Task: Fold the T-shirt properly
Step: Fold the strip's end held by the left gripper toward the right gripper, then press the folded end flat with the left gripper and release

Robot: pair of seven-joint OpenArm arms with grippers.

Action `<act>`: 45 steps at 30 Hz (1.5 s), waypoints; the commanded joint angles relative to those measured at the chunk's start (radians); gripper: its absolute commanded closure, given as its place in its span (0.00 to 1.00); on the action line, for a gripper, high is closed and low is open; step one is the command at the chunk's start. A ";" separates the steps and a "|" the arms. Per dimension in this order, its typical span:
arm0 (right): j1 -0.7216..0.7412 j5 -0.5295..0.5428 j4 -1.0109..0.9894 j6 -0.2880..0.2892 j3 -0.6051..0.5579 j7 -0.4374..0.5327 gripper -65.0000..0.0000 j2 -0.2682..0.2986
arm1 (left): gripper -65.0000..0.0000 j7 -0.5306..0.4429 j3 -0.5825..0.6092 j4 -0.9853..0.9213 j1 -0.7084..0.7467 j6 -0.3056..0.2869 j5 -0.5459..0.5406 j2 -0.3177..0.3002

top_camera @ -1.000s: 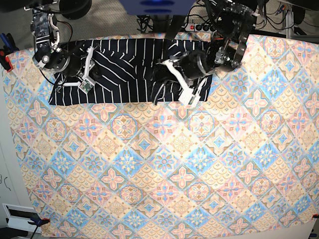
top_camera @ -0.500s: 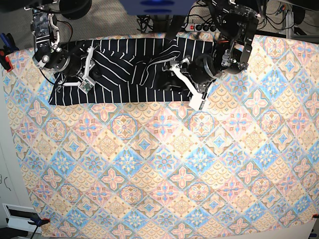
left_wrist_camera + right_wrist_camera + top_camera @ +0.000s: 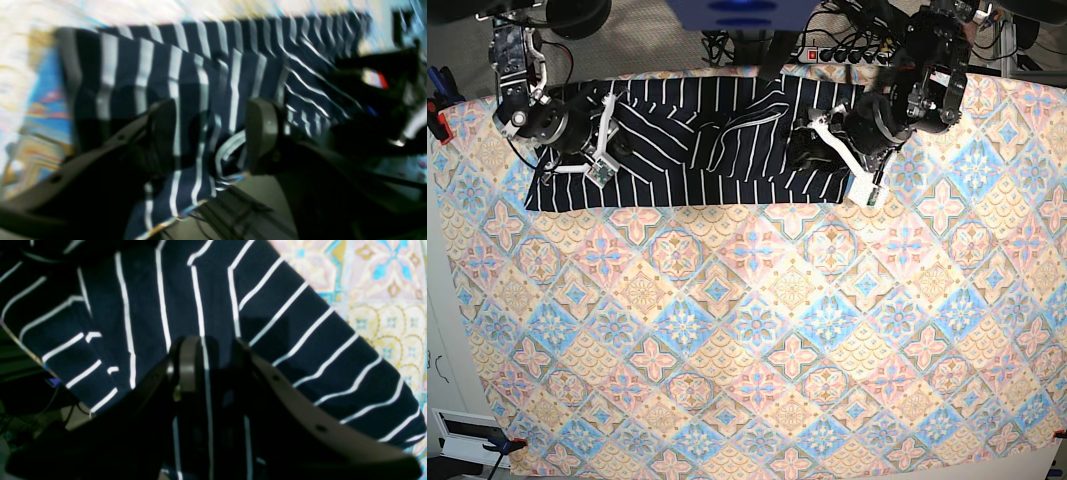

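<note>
The dark navy T-shirt [image 3: 677,150] with thin white stripes lies crumpled in a wide band along the table's far edge. My left gripper [image 3: 807,145] is at its right part. In the left wrist view [image 3: 210,133] a bunch of the T-shirt [image 3: 186,66] sits between its fingers [image 3: 262,133], which stand fairly wide apart. My right gripper [image 3: 617,145] is at the shirt's left part. In the right wrist view [image 3: 213,356] it is part open on a fold of the T-shirt [image 3: 300,340].
The pastel floral-tile cloth [image 3: 757,330] covers the whole table in front of the shirt. A power strip [image 3: 837,52] and cables lie behind the far edge. Clamps hold the cloth at the left edge [image 3: 437,110] and the bottom-left corner [image 3: 502,445].
My left gripper has moved to the right, drawing the shirt's right part out with it, so the shirt reaches further right. The right arm has not moved.
</note>
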 commanded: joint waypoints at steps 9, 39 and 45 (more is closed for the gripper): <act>0.009 0.013 0.019 -0.001 0.006 0.014 0.76 0.012 | 0.49 -0.010 0.067 -0.009 -0.064 -0.008 -0.021 0.003; 0.009 0.013 0.019 -0.001 0.006 0.015 0.76 0.012 | 0.59 -0.012 0.262 -0.328 -0.290 -0.008 -0.019 0.157; 0.009 0.013 0.019 -0.001 0.006 0.015 0.76 0.012 | 0.98 -0.015 0.260 -0.356 -0.308 -0.006 0.019 0.161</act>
